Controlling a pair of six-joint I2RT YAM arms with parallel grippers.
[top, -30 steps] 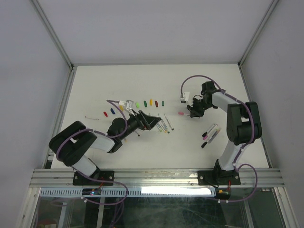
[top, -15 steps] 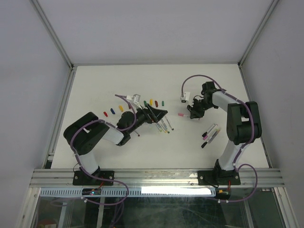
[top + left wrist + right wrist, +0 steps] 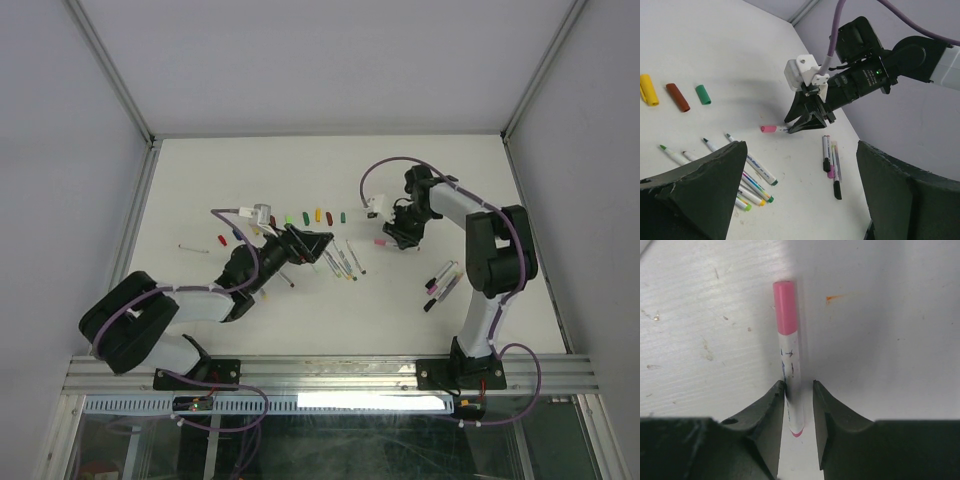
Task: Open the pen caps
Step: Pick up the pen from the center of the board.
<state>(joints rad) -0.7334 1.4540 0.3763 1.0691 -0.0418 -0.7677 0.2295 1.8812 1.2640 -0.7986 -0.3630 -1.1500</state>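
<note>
The right arm bends over toward 9 o'clock, low over the counter (image 3: 300,170). The right claw (image 3: 798,386) is open just a little, with a white pen (image 3: 791,375) lying between its fingers. The pink cap (image 3: 785,307) is on that pen, pointing to 9 o'clock. The left arm stretches toward 1 o'clock, and the left claw (image 3: 801,150) is wide open and holds nothing. Loose pen caps (image 3: 318,214) lie in a row at its 12 o'clock.

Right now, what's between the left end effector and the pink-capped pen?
A fan of uncapped pens lies there; the top view shows it.
</note>
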